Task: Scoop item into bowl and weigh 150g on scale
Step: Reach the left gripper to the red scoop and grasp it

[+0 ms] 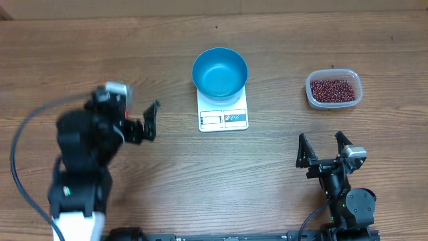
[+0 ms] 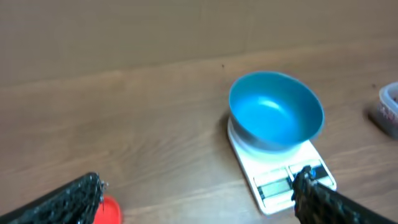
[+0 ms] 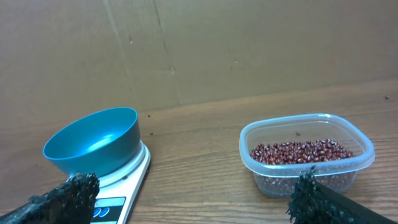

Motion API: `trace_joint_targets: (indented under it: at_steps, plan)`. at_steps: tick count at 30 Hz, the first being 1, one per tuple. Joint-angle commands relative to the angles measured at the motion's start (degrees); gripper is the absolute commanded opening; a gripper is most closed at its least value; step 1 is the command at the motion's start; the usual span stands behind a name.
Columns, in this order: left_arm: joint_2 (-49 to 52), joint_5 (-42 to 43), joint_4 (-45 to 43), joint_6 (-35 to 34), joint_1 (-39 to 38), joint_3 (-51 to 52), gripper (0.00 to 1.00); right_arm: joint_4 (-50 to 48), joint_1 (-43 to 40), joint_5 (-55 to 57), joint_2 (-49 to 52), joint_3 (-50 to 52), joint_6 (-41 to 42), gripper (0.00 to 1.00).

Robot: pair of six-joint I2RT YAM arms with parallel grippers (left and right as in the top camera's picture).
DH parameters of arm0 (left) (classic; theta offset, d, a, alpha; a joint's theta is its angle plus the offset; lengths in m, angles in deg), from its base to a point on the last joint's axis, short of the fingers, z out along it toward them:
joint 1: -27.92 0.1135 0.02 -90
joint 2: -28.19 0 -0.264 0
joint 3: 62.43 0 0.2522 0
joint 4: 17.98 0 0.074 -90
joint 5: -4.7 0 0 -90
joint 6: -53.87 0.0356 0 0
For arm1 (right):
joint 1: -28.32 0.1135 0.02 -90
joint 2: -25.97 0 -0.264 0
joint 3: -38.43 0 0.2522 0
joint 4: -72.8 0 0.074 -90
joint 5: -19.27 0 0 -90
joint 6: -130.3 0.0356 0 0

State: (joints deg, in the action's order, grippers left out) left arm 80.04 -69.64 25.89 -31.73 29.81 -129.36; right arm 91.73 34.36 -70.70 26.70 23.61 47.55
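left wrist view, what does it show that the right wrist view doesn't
Only the left wrist view shows a small red object at its bottom edge; it catches just a sliver of the clear tub. Only the right wrist view shows the whole tub, with the beans lying inside. Both show the empty blue bowl sitting on the white scale, on the wooden table.

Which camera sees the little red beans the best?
The right wrist camera: the beans lie in the clear tub, up close. The overhead camera shows them small, from above. The left wrist camera catches only the tub's edge.
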Motion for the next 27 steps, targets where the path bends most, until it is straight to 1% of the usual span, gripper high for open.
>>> trace_joint_targets:
  at_steps: [1,3,4,8,11,12,13,14,15,21,24,27]
  plan:
    - [10.27,2.71,9.86,-0.72,0.02,-12.87,1.00,-0.37,0.22,0.33,-0.57,0.61,-0.24,1.00]
    - [14.95,3.02,15.76,0.61,0.02,-18.05,1.00,-0.37,0.22,0.33,-0.57,0.61,-0.24,1.00]
    - [16.90,2.43,16.90,1.81,0.02,-19.65,1.00,-0.37,0.22,0.33,-0.57,0.61,-0.24,1.00]
    - [22.18,2.38,16.02,1.62,0.00,-20.92,0.99,-0.37,0.22,0.33,-0.57,0.61,-0.24,1.00]
    - [25.81,-1.86,15.39,1.64,0.63,-20.92,1.00,-0.37,0.22,0.33,-0.57,0.61,-0.24,1.00]
    - [26.88,-6.05,15.93,-0.17,1.53,-20.85,0.81,-0.37,0.22,0.33,-0.57,0.61,-0.24,1.00]
    - [27.56,-9.16,15.96,-2.60,2.23,-20.81,0.79,-0.37,0.22,0.33,-0.57,0.61,-0.24,1.00]
    - [28.94,-13.62,15.93,-6.01,4.11,-20.81,0.80,-0.37,0.22,0.33,-0.57,0.61,-0.24,1.00]
    - [29.64,-14.88,15.93,-6.58,5.29,-20.81,0.81,-0.37,0.22,0.33,-0.57,0.61,-0.24,1.00]
    - [34.67,-16.76,15.02,-6.47,12.31,-20.81,0.82,-0.37,0.22,0.33,-0.57,0.61,-0.24,1.00]
    - [37.07,-16.09,13.81,-3.80,14.71,-20.81,0.80,-0.37,0.22,0.33,-0.57,0.61,-0.24,1.00]
    - [40.37,-13.20,12.87,6.01,15.78,-20.81,0.79,-0.37,0.22,0.33,-0.57,0.61,-0.24,1.00]
